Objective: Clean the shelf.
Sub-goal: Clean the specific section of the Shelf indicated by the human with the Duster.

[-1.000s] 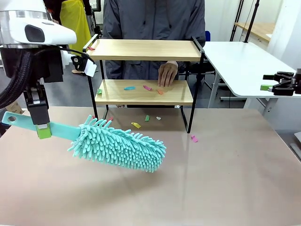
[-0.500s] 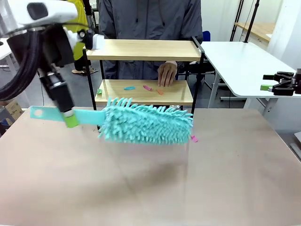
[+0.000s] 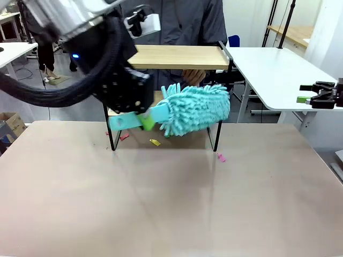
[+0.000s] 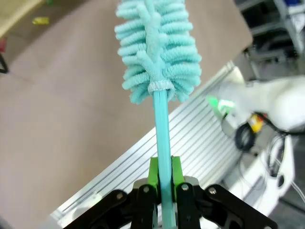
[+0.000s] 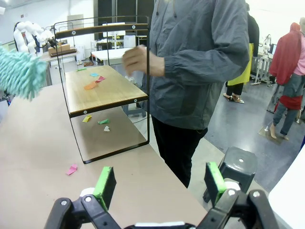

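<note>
The shelf, two light wooden boards on a thin black frame, stands just beyond the left hand, with coloured scraps on its lower board. The left hand is clamped on the handle of the teal duster. The right hand, well aside of the shelf, stands wide and empty.

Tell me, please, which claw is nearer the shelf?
Left. The left claw, gripping the duster, is in front of the shelf; the right claw is far to its side.

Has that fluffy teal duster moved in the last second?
Yes. The duster has risen from low over the table and swung right, up to the shelf, at its lower board.
</note>
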`<action>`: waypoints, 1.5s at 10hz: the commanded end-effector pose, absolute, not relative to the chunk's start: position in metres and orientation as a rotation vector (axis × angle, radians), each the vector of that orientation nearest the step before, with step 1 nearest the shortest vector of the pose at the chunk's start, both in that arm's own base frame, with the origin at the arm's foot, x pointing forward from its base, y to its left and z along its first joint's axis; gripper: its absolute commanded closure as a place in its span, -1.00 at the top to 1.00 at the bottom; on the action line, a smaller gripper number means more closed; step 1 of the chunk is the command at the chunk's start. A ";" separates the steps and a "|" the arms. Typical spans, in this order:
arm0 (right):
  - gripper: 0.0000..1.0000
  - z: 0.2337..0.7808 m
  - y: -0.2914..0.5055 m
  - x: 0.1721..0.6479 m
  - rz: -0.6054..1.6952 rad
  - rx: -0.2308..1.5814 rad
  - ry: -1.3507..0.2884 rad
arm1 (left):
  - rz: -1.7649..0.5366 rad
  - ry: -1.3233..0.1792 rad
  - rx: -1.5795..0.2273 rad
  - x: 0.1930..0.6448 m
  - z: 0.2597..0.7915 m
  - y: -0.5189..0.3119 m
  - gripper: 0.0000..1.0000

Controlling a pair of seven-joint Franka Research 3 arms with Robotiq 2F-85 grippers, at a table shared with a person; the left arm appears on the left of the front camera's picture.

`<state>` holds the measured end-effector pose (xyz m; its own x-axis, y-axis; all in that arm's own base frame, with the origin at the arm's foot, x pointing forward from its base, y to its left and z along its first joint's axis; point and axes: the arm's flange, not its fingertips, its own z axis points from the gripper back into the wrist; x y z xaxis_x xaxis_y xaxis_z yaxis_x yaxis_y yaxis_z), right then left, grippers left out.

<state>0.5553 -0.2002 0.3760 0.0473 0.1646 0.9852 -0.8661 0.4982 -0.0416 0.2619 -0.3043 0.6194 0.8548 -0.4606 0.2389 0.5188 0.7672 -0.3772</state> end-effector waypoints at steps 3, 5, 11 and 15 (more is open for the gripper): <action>1.00 0.378 -0.198 0.555 0.899 0.699 -1.284 | -0.460 -0.160 -0.449 0.264 0.616 -0.319 -0.74; 1.00 0.378 -0.198 0.555 0.899 0.699 -1.284 | -0.412 -0.143 -0.452 0.271 0.609 -0.330 -0.74; 1.00 0.378 -0.198 0.555 0.899 0.699 -1.284 | -0.099 -0.291 -0.468 0.305 0.598 -0.408 -0.74; 1.00 0.378 -0.198 0.555 0.899 0.699 -1.284 | 0.005 -0.431 -0.489 0.349 0.554 -0.469 -0.74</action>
<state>0.5553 -0.2004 0.3762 0.0470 0.1647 0.9852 -0.8660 0.4983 -0.0420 0.3412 -0.4423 0.5537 0.9298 0.0520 0.3643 0.1366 0.8705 -0.4729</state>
